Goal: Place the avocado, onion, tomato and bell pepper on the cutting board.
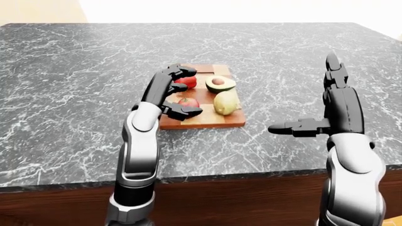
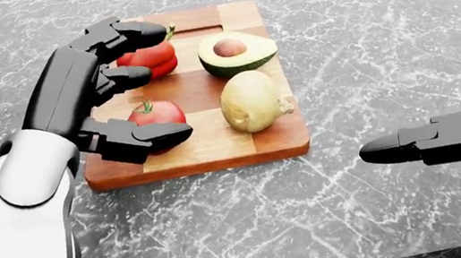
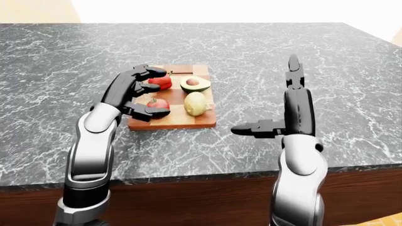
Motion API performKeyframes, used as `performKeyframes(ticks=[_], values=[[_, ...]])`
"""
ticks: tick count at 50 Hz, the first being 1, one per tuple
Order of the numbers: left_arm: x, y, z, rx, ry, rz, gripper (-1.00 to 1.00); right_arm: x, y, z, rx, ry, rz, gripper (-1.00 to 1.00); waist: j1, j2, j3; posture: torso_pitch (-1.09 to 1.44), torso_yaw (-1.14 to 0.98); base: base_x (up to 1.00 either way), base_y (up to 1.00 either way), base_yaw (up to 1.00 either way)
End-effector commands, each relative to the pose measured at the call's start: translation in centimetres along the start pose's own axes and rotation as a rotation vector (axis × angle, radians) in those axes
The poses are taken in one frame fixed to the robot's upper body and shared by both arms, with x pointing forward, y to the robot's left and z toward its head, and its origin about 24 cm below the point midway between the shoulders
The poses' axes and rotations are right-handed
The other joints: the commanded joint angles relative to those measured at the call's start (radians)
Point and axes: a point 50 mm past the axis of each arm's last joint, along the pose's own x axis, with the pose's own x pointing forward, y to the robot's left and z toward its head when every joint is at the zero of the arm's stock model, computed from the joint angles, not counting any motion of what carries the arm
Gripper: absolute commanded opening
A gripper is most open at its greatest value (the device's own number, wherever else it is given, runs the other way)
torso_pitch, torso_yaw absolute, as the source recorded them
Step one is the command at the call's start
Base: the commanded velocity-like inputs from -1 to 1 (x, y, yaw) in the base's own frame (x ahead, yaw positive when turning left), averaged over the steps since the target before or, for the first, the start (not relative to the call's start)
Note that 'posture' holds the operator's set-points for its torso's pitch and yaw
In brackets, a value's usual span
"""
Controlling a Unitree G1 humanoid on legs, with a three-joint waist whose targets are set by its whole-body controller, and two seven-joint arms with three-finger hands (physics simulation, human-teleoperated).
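Four items sit on the cutting board [image 2: 215, 150]: bell pepper [image 2: 153, 56] top-left, avocado [image 2: 236, 51] half top-right w/ pit up, tomato [image 2: 154, 114] lower-left, onion [image 2: 251, 110] lower-right, just beside the tomato. My left hand [image 2: 107, 85] hangs over the board's left side, fingers spread wide — thumb under-left of the tomato, upper fingers over the pepper, nothing gripped. My right hand [image 1: 326, 106] is well apart to the right over the dark marble counter [image 1: 75, 70], held open — fingers pointing up, thumb sticking out toward the board.
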Motion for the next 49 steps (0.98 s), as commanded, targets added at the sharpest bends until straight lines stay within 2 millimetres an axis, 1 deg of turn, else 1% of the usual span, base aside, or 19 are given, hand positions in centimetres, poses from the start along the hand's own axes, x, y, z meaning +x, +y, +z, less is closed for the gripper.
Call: performKeyframes(ticks=[1, 6, 17, 22, 24, 25, 27, 31, 33, 37, 41, 44, 49], values=[[-0.2, 0.7, 1.8, 0.019, -0.081, 0.036, 0.29, -0.1, -0.6, 1.2, -0.005, -0.072, -0.035, 1.0, 0.0, -0.002, -0.023, 0.0, 0.0, 0.0, 0.0, 0.0], [-0.4, 0.7, 2.2, 0.022, -0.088, 0.037, 0.28, -0.1, -0.7, 1.0, -0.005, -0.071, -0.038, 1.0, 0.0, -0.002, -0.023, 0.0, 0.0, 0.0, 0.0, 0.0], [-1.6, 1.3, 3.7, 0.022, -0.116, 0.04, 0.26, -0.1, -0.4, 0.9, -0.005, -0.066, -0.037, 1.0, -0.001, -0.003, -0.02, 0.0, 0.0, 0.0, 0.0, 0.0], [-2.5, 2.4, 4.8, 0.026, -0.138, 0.068, 0.28, -0.2, -0.5, 1.0, -0.004, -0.067, -0.037, 1.0, -0.001, -0.002, -0.019, 0.0, 0.0, 0.0, 0.0, 0.0], [-2.8, 3.0, 5.1, 0.022, -0.15, 0.097, 0.31, -0.2, -0.5, 1.0, -0.004, -0.068, -0.037, 1.0, -0.001, -0.002, -0.017, 0.0, 0.0, 0.0, 0.0, 0.0], [-3.2, 3.2, 5.2, 0.016, -0.156, 0.113, 0.51, -0.2, -0.6, 1.1, -0.004, -0.069, -0.037, 1.0, -0.002, -0.002, -0.016, 0.0, 0.0, 0.0, 0.0, 0.0], [-3.5, 3.5, 5.0, 0.015, -0.153, 0.13, 1.0, -0.2, -0.7, 1.1, -0.005, -0.069, -0.038, 1.0, -0.002, -0.002, -0.015, 0.0, 0.0, 0.0, 0.0, 0.0], [-4.5, 4.9, 5.1, 0.011, -0.161, 0.189, 1.0, -0.1, -0.9, 1.4, -0.007, -0.074, -0.044, 1.0, -0.002, 0.0, -0.015, 0.0, 0.0, 0.0, 0.0, 0.0], [-5.2, 4.9, 5.0, 0.001, -0.168, 0.195, 1.0, -0.1, -0.9, 1.7, -0.007, -0.08, -0.041, 1.0, -0.003, 0.001, -0.014, 0.0, 0.0, 0.0, 0.0, 0.0], [-6.9, 5.8, 4.2, -0.001, -0.157, 0.245, 1.0, -0.1, -1.2, 1.8, -0.019, -0.088, -0.044, 1.0, -0.004, 0.003, -0.012, 0.0, 0.0, 0.0, 0.0, 0.0], [-9.1, 7.2, 3.3, 0.009, -0.142, 0.307, 1.0, -0.1, -1.3, 1.8, -0.025, -0.094, -0.048, 1.0, -0.005, 0.006, -0.011, 0.0, 0.0, 0.0, 0.0, 0.0], [-10.2, 7.8, 3.0, 0.011, -0.135, 0.337, 1.0, -0.1, -1.4, 1.9, -0.026, -0.098, -0.05, 1.0, -0.005, 0.008, -0.01, 0.0, 0.0, 0.0, 0.0, 0.0], [-11.4, 8.8, 2.5, 0.019, -0.119, 0.389, 1.0, -0.1, -1.6, 2.0, -0.029, -0.104, -0.056, 1.0, -0.003, 0.011, -0.009, 0.0, 0.0, 0.0, 0.0, 0.0]])
